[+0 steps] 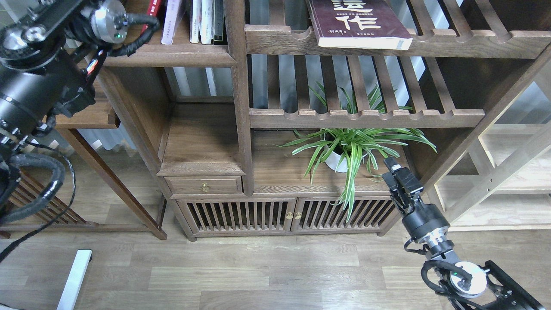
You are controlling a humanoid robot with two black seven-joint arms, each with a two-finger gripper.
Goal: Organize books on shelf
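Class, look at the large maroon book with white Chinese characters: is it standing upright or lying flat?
Lying flat. The maroon book rests cover-up on the slatted rack, its page edge overhanging the scalloped front rail.

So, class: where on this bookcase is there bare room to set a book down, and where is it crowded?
Free: the solid board above the small drawer, left of the central post, and the slatted rack above the plant. Crowded: the top-left shelf with upright books, and the plant's own shelf. The maroon book takes part of the top rack.

Maroon book (359,21) lies on the slatted rack (387,43); right gripper (398,172) hangs beside the potted plant (348,146).
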